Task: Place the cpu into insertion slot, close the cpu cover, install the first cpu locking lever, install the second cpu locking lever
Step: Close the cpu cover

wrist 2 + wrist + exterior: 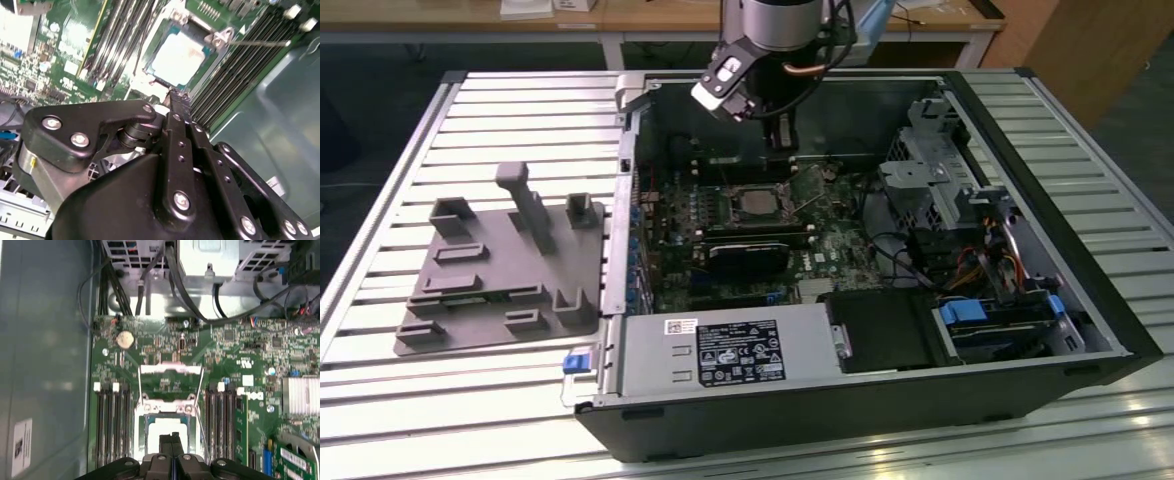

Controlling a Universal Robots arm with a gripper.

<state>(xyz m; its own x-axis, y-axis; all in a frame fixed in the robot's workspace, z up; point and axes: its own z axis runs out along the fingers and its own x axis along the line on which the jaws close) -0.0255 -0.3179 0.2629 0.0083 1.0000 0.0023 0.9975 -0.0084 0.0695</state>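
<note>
Cpu [180, 60] pale silver square, flat in insertion slot [141, 432]; pincer [172, 436] fingers pressed together, empty, just above

A bench [467, 420] of pale ribbed metal slats carries two things; an open black computer case [854, 415] lies on its side toward the exterior view's right, innards facing up; just beside it, toward the exterior view's left, sits a grey moulded fixture plate [467, 310] with upright posts.
</note>
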